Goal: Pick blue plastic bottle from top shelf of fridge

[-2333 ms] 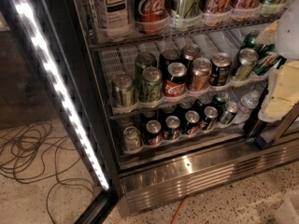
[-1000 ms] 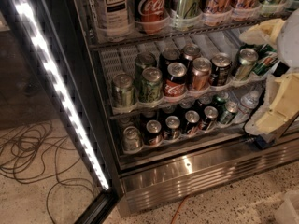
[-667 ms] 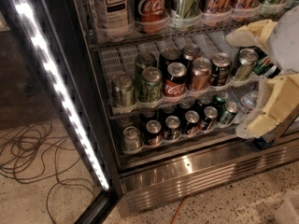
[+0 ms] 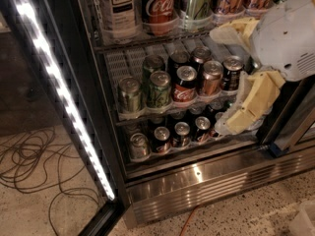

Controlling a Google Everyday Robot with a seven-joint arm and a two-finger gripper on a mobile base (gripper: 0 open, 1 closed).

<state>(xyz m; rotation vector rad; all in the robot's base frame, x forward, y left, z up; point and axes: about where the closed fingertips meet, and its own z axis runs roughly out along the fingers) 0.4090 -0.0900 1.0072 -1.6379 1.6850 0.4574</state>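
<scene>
Up-left of the gripper (image 4: 219, 81) stands the blue plastic bottle (image 4: 117, 9).

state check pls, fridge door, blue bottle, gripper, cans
fridge door: open, edge light lit
blue plastic bottle: upright at the left of the top shelf, not gripped
gripper: open, empty, at the right in front of the middle rack
cans: upright on the two lower racks

Hand (image 4: 221, 80) at right of fridge (image 4: 206, 181), fingers spread wide before middle-rack cans (image 4: 186, 82). Blue plastic bottle (image 4: 117, 11) upright on top shelf (image 4: 133, 42), well apart.
</scene>
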